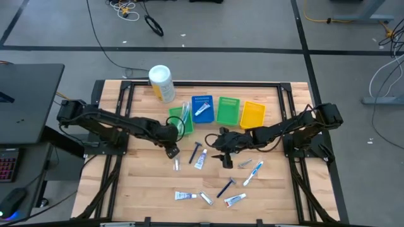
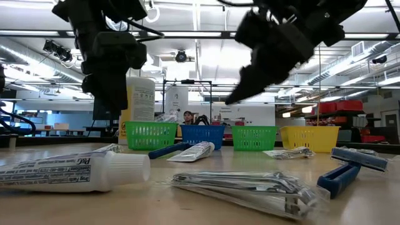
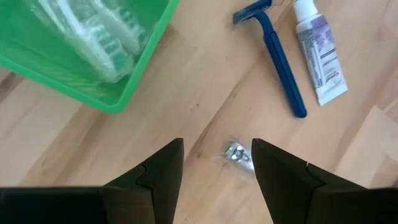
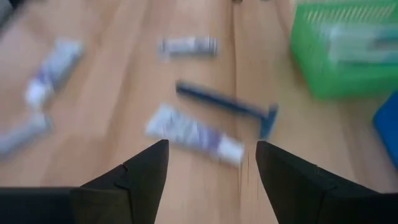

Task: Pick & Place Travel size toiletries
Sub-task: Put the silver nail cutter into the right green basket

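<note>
Travel size toiletries lie scattered on the wooden table: a blue razor [image 1: 196,151], a white toothpaste tube [image 1: 201,159], a silvery packet [image 1: 177,164], a toothbrush [image 1: 252,172] and several more near the front edge. My left gripper [image 1: 172,150] is open and points steeply down over the small clear packet [image 3: 236,154], which lies flat on the wood between its fingertips, untouched. My right gripper [image 1: 224,154] hangs open above the table's middle, with a toothpaste tube [image 4: 193,134] and a razor [image 4: 227,104] ahead of it.
Four bins stand in a row at the back: green [image 1: 181,118] holding packaged toothbrushes, blue [image 1: 202,108] holding a tube, green [image 1: 228,109] and yellow [image 1: 252,114]. A big white canister [image 1: 161,83] stands just behind the left green bin. The green bin's corner [image 3: 118,102] is close to my left gripper.
</note>
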Controlling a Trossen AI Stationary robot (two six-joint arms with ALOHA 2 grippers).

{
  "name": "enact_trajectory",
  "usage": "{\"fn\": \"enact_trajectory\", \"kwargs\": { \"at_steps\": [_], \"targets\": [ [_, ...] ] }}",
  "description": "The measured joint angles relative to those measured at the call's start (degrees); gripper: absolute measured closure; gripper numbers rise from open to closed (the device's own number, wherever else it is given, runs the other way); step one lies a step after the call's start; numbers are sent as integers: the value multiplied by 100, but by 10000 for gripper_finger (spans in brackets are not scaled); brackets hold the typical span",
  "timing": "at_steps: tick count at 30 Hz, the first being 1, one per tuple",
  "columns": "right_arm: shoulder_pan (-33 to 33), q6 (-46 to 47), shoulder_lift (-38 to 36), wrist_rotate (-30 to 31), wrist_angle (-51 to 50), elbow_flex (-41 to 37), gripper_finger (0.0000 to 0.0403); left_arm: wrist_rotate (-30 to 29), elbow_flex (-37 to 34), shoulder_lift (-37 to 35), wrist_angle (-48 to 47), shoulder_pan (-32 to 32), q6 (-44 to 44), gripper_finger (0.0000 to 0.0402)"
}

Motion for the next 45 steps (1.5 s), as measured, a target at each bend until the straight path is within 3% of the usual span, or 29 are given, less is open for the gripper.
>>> {"fn": "enact_trajectory", "kwargs": {
  "at_steps": [7, 11, 21, 35, 45],
  "targets": [
    [0, 96, 0, -500, -1848, 0, 151, -442, -7, 0, 39, -159, -280, 201],
    [1, 15, 0, -163, -2735, -6, 151, -588, -7, 0, 132, -212, -362, 201],
    [-2, -602, -4, -20, -2141, -522, 159, -715, -5, 0, 266, -216, -369, 201],
    [-63, -386, -11, -158, -1545, -771, 307, -914, -7, 0, 289, -212, -260, 201],
    [-99, -310, 22, -319, -1380, -404, 321, -1345, -5, -291, 243, -212, -94, 201]
  ]
}}
